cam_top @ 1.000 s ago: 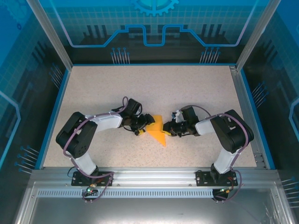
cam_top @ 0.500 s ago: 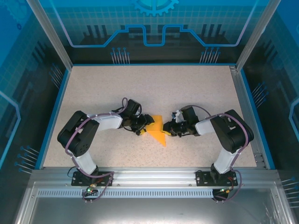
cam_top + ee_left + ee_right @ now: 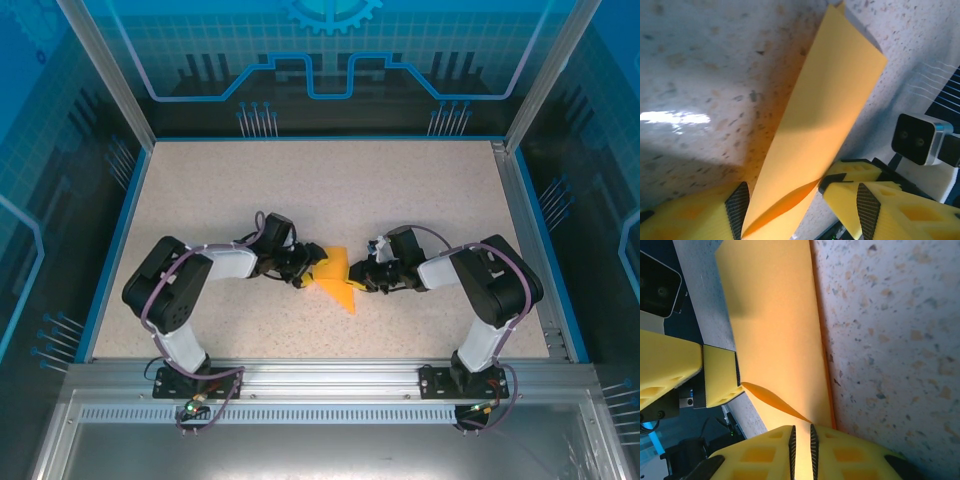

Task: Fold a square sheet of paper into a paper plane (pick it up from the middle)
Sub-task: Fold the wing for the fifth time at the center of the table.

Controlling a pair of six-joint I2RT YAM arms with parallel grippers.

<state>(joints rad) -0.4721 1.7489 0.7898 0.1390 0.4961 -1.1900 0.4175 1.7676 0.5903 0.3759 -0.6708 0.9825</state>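
Table (image 3: pixel 420 200): folded paper sheet (image 3: pixel 340 283) sits mid-table, between both wrists. Right gripper (image 3: pixel 801 440) is pinched nearly closed on the sheet's edge. Left gripper (image 3: pixel 801 206) has its jaws apart, straddling the sheet, not clamped. Top view: fingertips too small to read. Wrist views crop the sheet.

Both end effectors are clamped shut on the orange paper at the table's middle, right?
No. The right end effector is clamped on the orange paper, but the left end effector is open, jaws apart on either side of the paper, as the left wrist view shows.
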